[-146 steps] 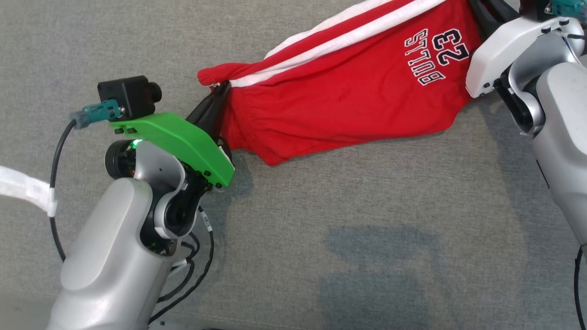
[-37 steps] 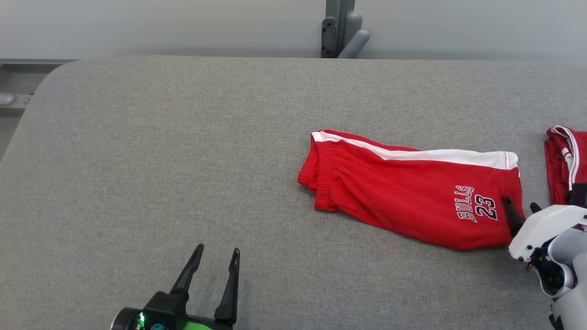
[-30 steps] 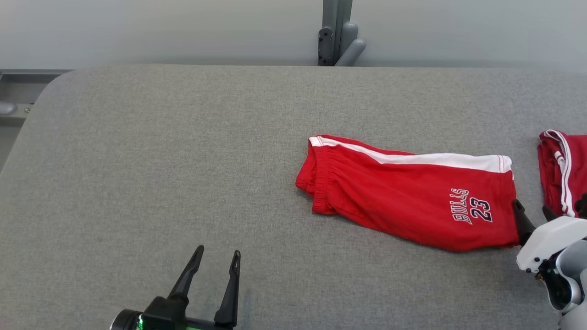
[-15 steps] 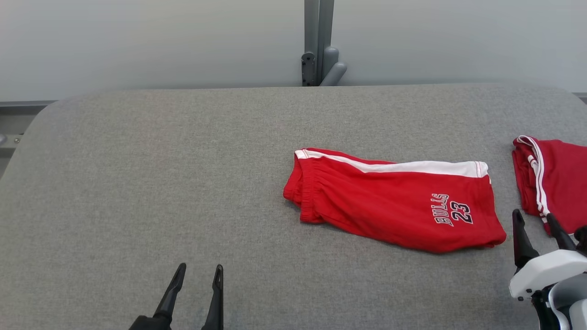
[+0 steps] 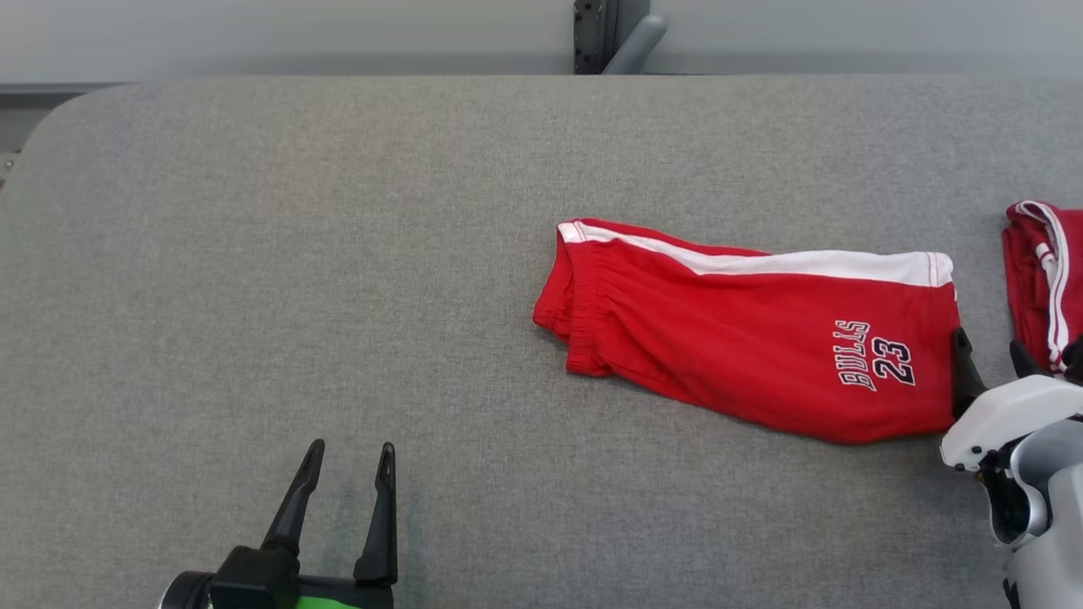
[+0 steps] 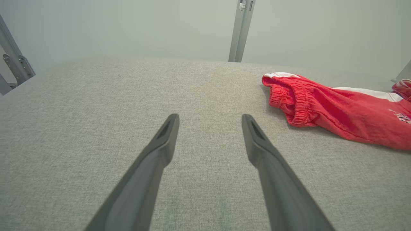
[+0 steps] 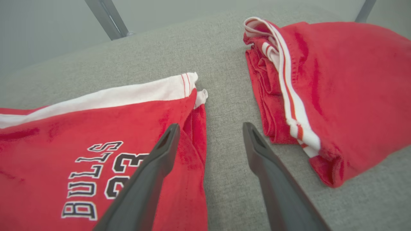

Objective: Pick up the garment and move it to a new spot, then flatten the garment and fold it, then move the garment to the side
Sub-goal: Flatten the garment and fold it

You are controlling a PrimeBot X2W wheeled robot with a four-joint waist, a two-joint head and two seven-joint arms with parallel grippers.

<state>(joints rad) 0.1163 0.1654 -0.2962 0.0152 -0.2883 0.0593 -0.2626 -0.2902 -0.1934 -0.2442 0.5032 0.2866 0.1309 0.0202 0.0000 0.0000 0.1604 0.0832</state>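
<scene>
Red shorts (image 5: 753, 330) lying folded on grey table (image 5: 338, 254), centre right of head view, left gripper (image 5: 352, 447) lower left, spread, empty, right gripper (image 5: 986, 340) right edge, spread, empty, beside shorts' hem, second red garment (image 5: 1045, 279) far right.

At the lower left of the head view, the left gripper (image 5: 351, 448) has two slim black fingers (image 5: 296, 495) tapering to points. They rise from a blocky black base (image 5: 254, 568) edged with bright green housing (image 5: 326, 602). At the lower right, the right gripper (image 5: 986, 338) is dark too, its mount a glossy white shell (image 5: 1011, 410) over a silver-grey forearm (image 5: 1053, 474). In the wrist views each finger shows a shallow slot near its tip.
</scene>
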